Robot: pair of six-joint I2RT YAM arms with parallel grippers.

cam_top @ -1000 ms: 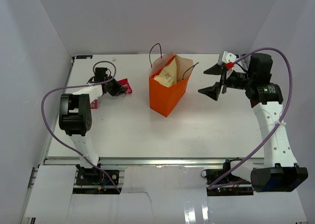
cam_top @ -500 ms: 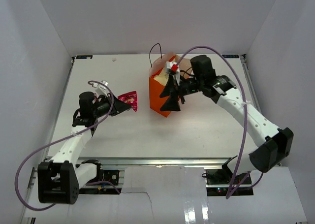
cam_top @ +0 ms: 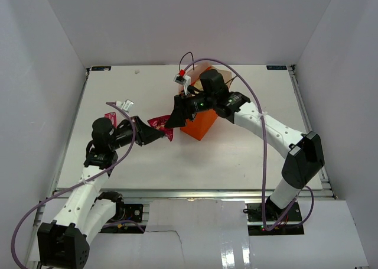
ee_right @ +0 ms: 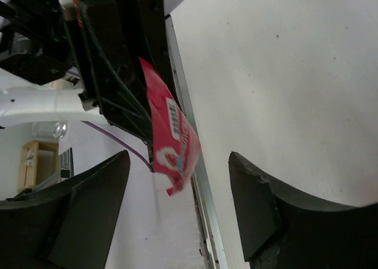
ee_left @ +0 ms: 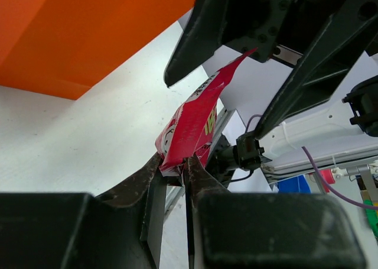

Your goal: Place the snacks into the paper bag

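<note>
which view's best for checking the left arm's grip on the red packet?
Left wrist: the fingers pinch the red packet at its lower edge, close up. Right wrist shows the red packet's face but the pinch is dark. Top external shows it small.

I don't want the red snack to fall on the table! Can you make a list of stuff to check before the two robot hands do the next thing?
1. Left gripper squeezing the red packet: ok, shut on its lower end.
2. Right gripper open enough to take it: ok, its fingers stand wide apart.
3. Packet between the right fingers: ok, its free end hangs between them in the right wrist view.
4. Right fingers touching the packet: not ok, nothing has closed on it yet.
5. Orange paper bag upright: ok.
6. Bag mouth free: cannot tell, the right arm covers it.
</note>
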